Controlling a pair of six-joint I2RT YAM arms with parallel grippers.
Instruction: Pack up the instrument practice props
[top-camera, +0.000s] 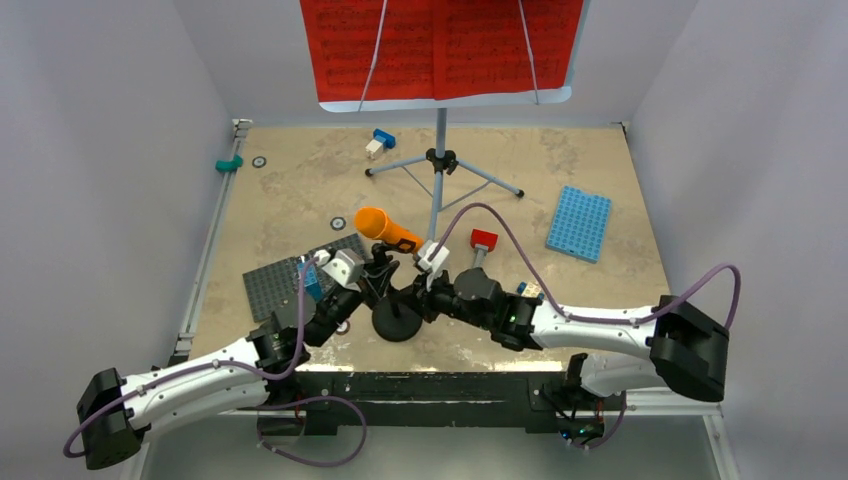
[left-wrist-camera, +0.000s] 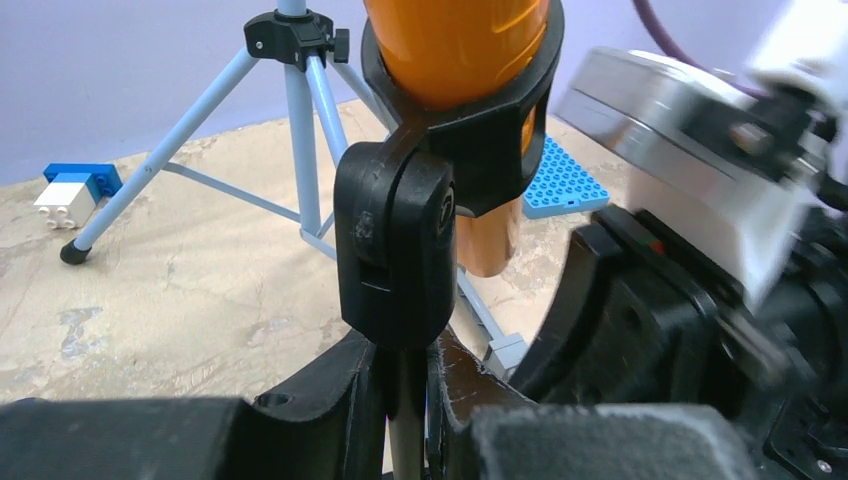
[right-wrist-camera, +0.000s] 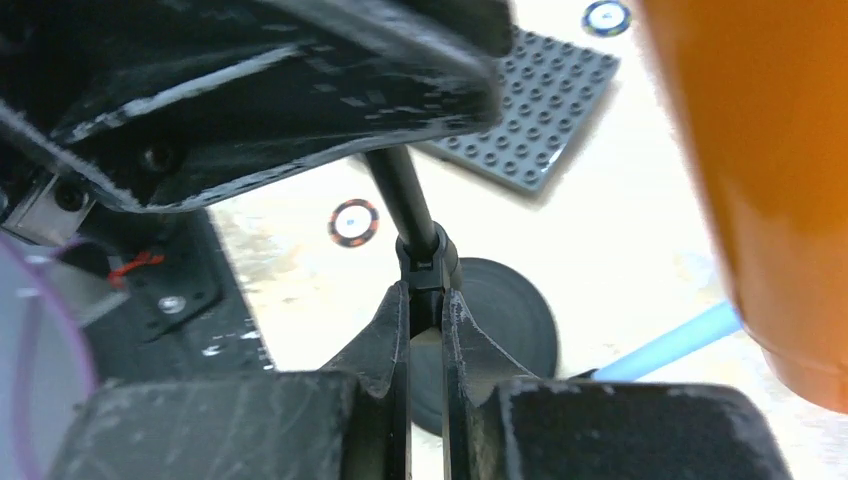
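Observation:
The orange toy microphone (top-camera: 385, 228) sits tilted in the clip of the small black mic stand (top-camera: 397, 322), which stands on its round base near the table's front. My left gripper (top-camera: 372, 288) is shut on the stand's thin pole just under the clip joint (left-wrist-camera: 395, 250). My right gripper (top-camera: 422, 300) is shut on the pole's lower collar (right-wrist-camera: 427, 262), above the base (right-wrist-camera: 515, 310). The microphone fills the top of the left wrist view and the right side of the right one. Behind, the pale-blue music stand (top-camera: 440, 160) on its tripod (left-wrist-camera: 295, 60) holds the red sheet-music pages (top-camera: 440, 45).
A grey studded plate (top-camera: 285, 280) lies left of the mic stand and a blue one (top-camera: 579, 223) at the right. A red-headed toy hammer (top-camera: 482, 242) lies just behind my right wrist. A blue-and-white brick (top-camera: 380, 142) and a teal piece (top-camera: 229, 163) lie at the back left.

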